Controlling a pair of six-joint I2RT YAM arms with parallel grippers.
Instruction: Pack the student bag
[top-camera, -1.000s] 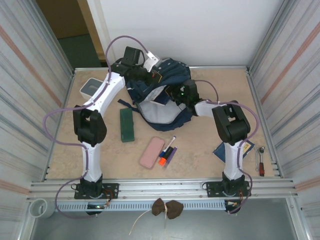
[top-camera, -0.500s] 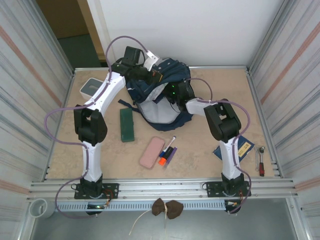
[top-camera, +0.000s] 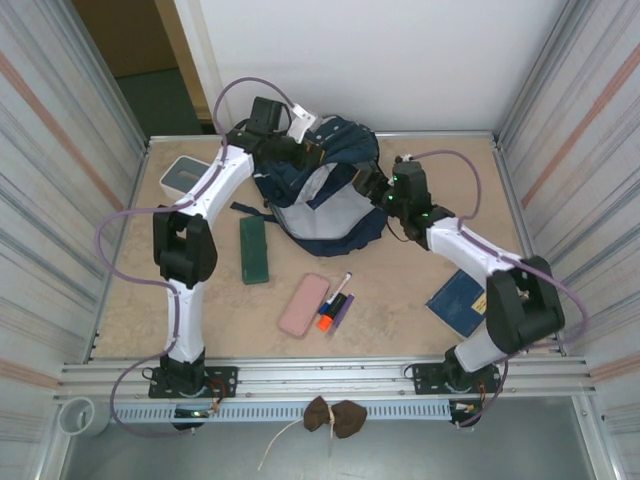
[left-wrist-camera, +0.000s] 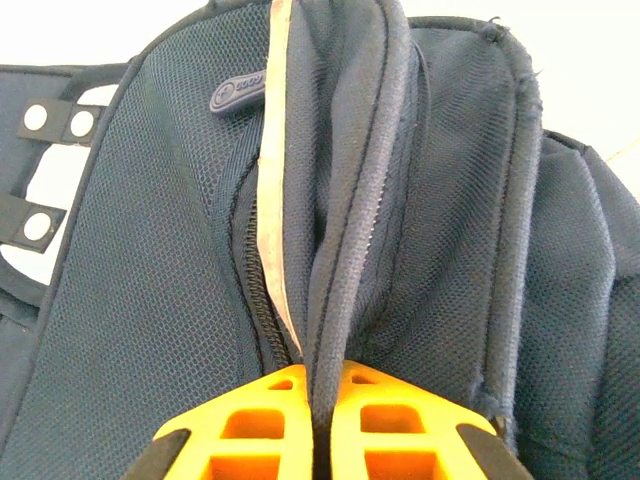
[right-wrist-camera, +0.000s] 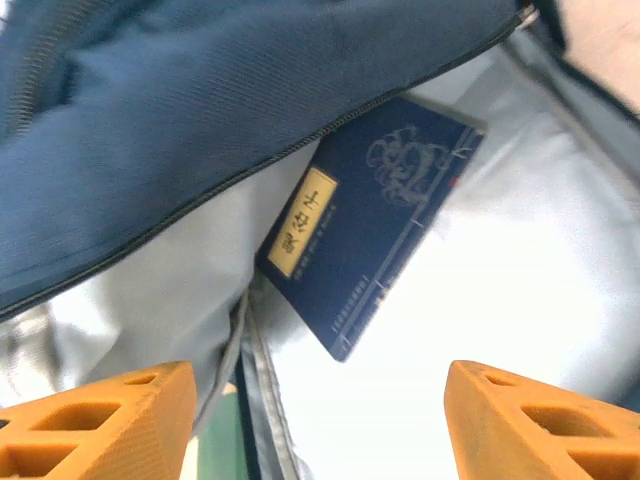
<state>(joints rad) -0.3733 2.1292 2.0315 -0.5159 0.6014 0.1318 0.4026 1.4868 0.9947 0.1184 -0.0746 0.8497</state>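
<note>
The navy student bag (top-camera: 345, 140) lies at the back middle of the table, its mouth held open and its light grey lining showing. My left gripper (top-camera: 300, 152) is at the bag's top rim; in the left wrist view it (left-wrist-camera: 322, 385) is shut on the bag's zip edge (left-wrist-camera: 335, 260). My right gripper (top-camera: 374, 190) stands open at the right side of the opening. In the right wrist view its fingers (right-wrist-camera: 100, 420) are wide apart with nothing between them, and a dark blue book (right-wrist-camera: 370, 225) lies inside on the lining, under the navy flap (right-wrist-camera: 250, 90).
In front of the bag lie a green box (top-camera: 254, 250), a pink case (top-camera: 303, 304) and some markers (top-camera: 333, 302). Another blue book (top-camera: 462, 300) and a wrench (top-camera: 521, 322) lie at the right. A white-and-grey box (top-camera: 183, 172) stands at the back left.
The right arm has swung its elbow out to the right and its gripper has drawn back from deeper in the bag to the opening's right side. The left gripper keeps its hold.
</note>
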